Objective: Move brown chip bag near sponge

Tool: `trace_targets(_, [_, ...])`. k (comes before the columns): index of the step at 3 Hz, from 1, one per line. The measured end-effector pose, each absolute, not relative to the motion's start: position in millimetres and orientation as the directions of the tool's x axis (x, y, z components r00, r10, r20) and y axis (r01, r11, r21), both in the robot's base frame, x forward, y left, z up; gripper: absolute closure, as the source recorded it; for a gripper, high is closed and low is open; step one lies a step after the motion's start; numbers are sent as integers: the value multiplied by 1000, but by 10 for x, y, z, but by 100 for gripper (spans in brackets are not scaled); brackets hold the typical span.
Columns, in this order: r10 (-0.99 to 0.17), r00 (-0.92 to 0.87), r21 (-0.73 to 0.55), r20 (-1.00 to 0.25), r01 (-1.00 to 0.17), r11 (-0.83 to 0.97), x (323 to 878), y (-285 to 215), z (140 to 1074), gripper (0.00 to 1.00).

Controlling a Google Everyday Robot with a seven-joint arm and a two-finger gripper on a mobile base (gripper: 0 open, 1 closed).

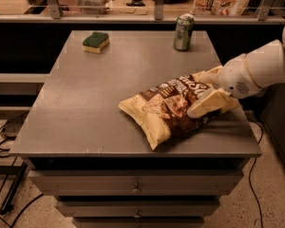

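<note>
The brown chip bag (168,109) lies flat on the right front part of the grey table (95,103), its pale-yellow end pointing to the front edge. My gripper (207,90) reaches in from the right and sits over the bag's right end. One pale finger (206,104) lies across the bag's top and the other is behind it, so the jaws are closing on the bag. The sponge (95,42), dark green on yellow, sits at the far left of the table, well away from the bag.
A green drink can (183,31) stands upright at the table's far right, behind the bag. A railing and shelf run behind the table. Drawers sit under the front edge. Cables lie on the floor at the left.
</note>
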State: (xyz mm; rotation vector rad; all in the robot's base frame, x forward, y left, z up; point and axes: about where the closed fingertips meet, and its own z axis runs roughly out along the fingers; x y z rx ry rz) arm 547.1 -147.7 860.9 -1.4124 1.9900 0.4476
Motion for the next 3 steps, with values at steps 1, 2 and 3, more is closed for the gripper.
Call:
trace_targets(1, [-702, -177, -124, -690, -926, 356, 5479, -1441, 8757, 50])
trace_targets(2, [-666, -119, -157, -736, -928, 339, 5549, -1324, 9000, 81])
trace_targets(3, [-645, -87, -167, -759, -932, 323, 5613, -1216, 9103, 100])
